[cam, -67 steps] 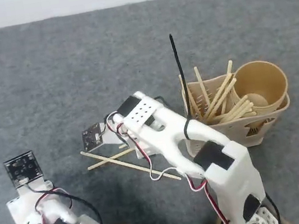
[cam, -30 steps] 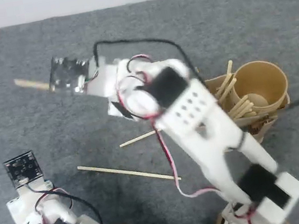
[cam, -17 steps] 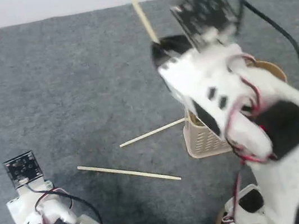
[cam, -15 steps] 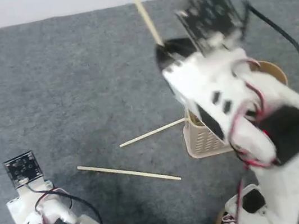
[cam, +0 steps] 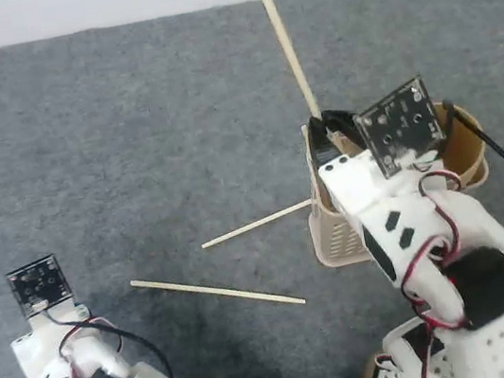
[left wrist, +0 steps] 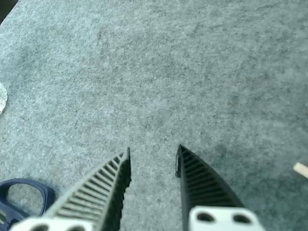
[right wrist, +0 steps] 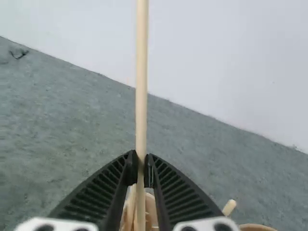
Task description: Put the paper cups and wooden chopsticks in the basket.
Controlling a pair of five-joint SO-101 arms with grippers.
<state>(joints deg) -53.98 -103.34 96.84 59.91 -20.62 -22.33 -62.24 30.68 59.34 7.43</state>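
My right gripper [cam: 324,128] [right wrist: 140,168] is shut on a wooden chopstick [cam: 288,49] [right wrist: 141,82], held over the far-left rim of the beige basket [cam: 331,234]. The stick points up and away toward the far wall. A paper cup [cam: 469,150] stands in the basket's right side, partly hidden by the arm. Two more chopsticks lie on the grey carpet left of the basket: a short one [cam: 256,224] and a longer one [cam: 216,291]. My left gripper [left wrist: 153,166] is open above bare carpet at the near left, with nothing between its fingers.
The left arm's base [cam: 79,370] sits at the near-left corner. A dark blue object [left wrist: 19,202] lies at the edge of the left wrist view. A chopstick tip [left wrist: 301,169] shows beside the left gripper. Grey carpet spreads wide to the far left.
The right arm picked a chopstick off the carpet, swung it up and across to the right, and now has lowered over the basket. The left arm has not moved.
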